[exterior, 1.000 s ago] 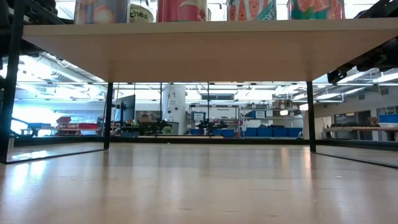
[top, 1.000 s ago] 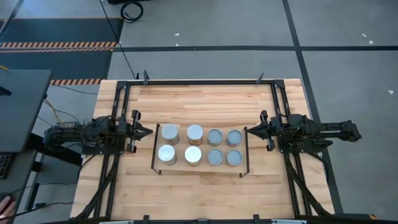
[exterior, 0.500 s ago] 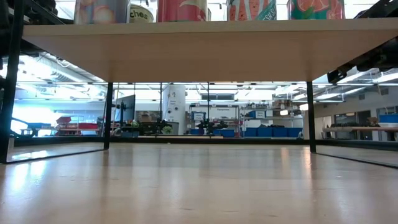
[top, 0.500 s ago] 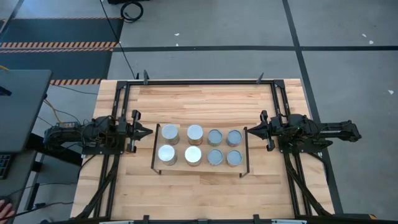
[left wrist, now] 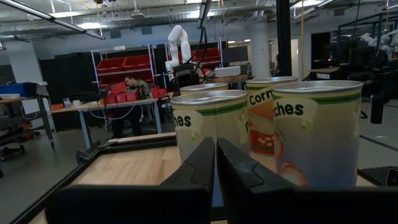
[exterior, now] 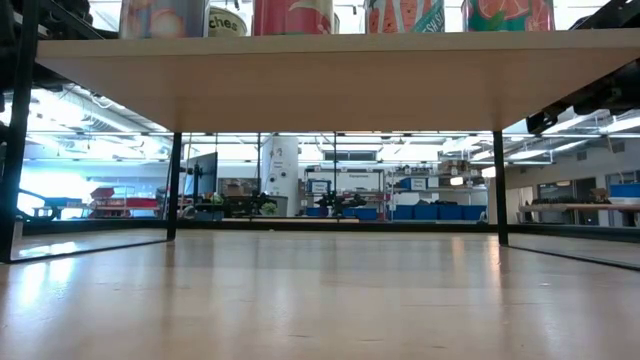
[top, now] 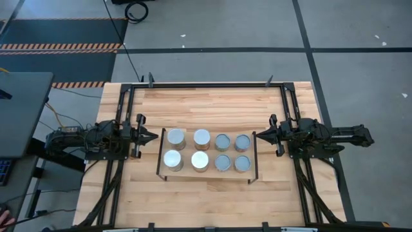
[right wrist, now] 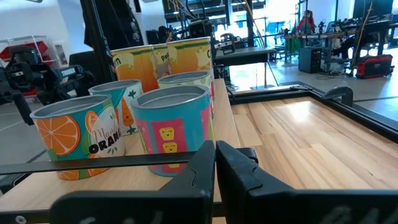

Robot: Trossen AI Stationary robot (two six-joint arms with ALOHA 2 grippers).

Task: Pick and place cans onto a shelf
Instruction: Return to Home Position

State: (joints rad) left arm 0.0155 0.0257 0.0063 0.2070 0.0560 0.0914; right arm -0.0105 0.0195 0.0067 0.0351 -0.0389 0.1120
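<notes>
At each short end of the shelf [top: 209, 174] your grippers are closed on nothing: the left gripper [top: 150, 136] and right gripper [top: 261, 135] point inward, tips just beside its black end frames [top: 255, 154]. Any forward creep while you fold the arms home could nudge a frame and jolt the shelf. Beyond them, all eight cans [top: 201, 137] stand on it in two tight rows; one rocked can could topple its neighbours.

Far beyond the left jaws are red bins [left wrist: 124, 62], a white robot arm [left wrist: 178, 38] and a person [left wrist: 132, 87]; the table [top: 212, 103] lies beneath.
</notes>
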